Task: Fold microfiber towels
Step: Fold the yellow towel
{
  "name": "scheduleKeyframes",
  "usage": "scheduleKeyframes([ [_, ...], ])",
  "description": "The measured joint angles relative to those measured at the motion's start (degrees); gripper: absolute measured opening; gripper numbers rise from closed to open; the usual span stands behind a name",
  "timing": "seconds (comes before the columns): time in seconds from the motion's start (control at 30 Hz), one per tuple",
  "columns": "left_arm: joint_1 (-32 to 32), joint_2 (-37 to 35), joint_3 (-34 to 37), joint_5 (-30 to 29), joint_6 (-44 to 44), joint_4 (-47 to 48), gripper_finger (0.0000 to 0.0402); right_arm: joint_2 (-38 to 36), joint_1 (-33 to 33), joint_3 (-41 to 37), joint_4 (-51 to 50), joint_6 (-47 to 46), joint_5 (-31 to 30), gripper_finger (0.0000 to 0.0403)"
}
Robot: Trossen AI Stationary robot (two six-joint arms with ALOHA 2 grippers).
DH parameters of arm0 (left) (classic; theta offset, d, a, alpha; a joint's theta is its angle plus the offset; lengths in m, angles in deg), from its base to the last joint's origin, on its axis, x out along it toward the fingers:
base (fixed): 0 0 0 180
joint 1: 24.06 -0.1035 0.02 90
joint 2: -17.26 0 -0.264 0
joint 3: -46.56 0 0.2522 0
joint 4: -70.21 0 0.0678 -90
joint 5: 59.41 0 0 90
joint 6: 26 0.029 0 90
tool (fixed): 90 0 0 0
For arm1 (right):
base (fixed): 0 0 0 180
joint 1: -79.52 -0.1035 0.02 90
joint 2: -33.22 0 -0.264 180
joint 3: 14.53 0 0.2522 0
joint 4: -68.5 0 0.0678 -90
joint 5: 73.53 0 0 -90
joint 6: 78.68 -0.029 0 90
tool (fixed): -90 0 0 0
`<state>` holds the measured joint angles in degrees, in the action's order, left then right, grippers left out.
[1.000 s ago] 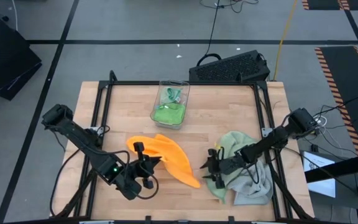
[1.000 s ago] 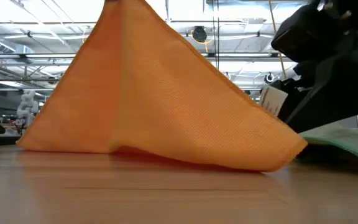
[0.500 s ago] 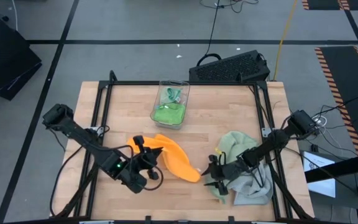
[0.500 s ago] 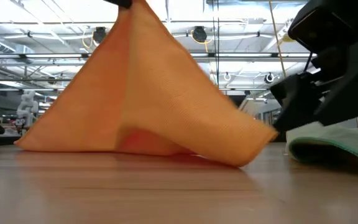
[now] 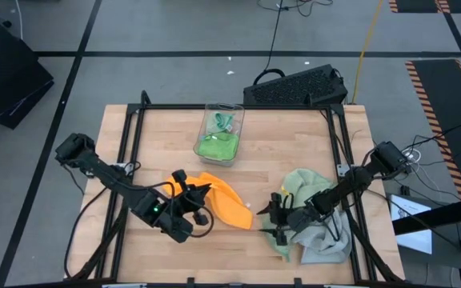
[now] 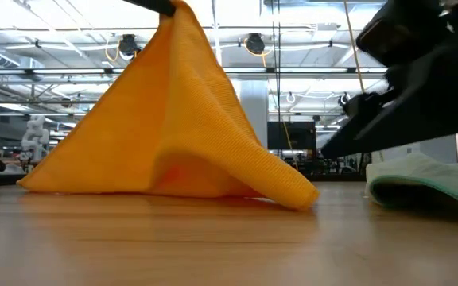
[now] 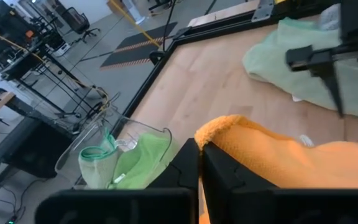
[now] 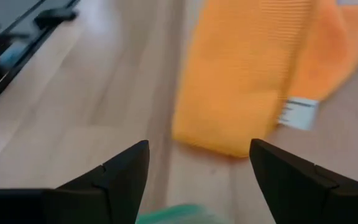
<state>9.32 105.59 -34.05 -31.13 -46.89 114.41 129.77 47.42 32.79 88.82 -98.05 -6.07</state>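
The orange towel [image 5: 221, 202] lies near the table's middle front. One part is raised into a peak [image 6: 177, 16] and the rest is spread on the wood. My left gripper [image 5: 187, 194] is shut on that peak. My right gripper [image 5: 267, 218] is open and empty, just right of the towel's low end [image 8: 229, 140], beside its white tag [image 8: 298, 113]. The sage green towel [image 5: 298, 186] and the light grey towel [image 5: 326, 242] lie heaped under my right arm. The bright green towel [image 5: 216, 146] sits in the clear bin [image 5: 221, 112]. My left gripper pinches a raised fold of the orange towel between its two shut fingers [image 7: 188, 163]. One layer or several, I cannot tell. It comes from the table's left. The towel hangs from the fingers like a tent, its lower edge [image 6: 165, 191] on the table.
Black frame rails [image 5: 126, 152] run along the table's left, right and far sides. A black keyboard-like box [image 5: 298, 86] lies beyond the far edge. Bare wood [image 5: 286, 140] shows at the far right and in front of the orange towel.
My left gripper has gone toward the far edge, still shut on the orange towel. The towel's near right end has slid across the wood toward the left, so the towel is bunched into a narrower, steeper tent.
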Motion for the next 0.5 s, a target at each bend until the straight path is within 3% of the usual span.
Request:
scheduleKeyframes([
  [0.13,0.0,0.0,0.0,0.1,1.6,-1.8,0.0015,0.0,3.1,0.0,0.1,-3.5,0.3,0.027],
  [0.3,0.0,0.0,0.0,0.2,3.9,-3.1,0.0005,0.0,6.8,0.0,-0.5,-4.5,7.7,0.0274],
  [0.5,0.0,0.0,0.0,0.2,5.6,-4.1,0.0014,0.0,9.1,0.0,-0.4,-1.0,10.9,0.0274],
])
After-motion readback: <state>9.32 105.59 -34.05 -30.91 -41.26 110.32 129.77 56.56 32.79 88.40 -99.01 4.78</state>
